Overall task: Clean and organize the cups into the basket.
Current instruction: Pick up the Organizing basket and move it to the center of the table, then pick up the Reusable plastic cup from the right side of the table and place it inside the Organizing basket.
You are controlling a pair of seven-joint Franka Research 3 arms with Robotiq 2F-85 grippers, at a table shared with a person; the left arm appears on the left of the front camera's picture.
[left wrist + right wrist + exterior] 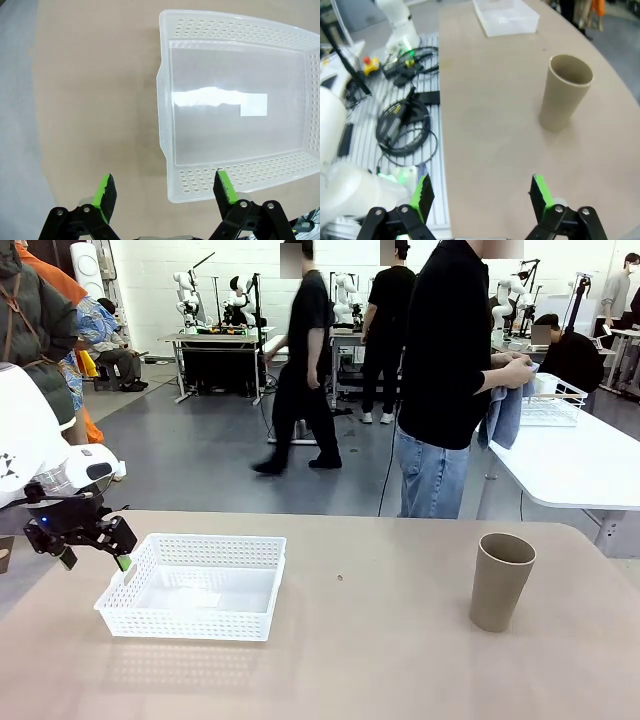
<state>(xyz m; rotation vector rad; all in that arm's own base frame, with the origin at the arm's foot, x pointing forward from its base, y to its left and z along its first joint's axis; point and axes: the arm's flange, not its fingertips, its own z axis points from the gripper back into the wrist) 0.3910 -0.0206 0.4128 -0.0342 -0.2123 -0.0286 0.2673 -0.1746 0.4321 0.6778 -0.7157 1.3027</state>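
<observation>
One tan cup (502,581) stands on a table (380,660), well apart from a white basket (185,623); both grippers are spread wide and hold nothing.
The cup is upright, mouth up, on the table's right side. The basket sits on the left side. The left gripper (164,182) hovers by the basket's left end, one finger over its corner. The right gripper (480,187) hangs over the table's edge, with the cup ahead and apart from it. Beyond the far side, a person holds a blue cloth (505,410).
</observation>
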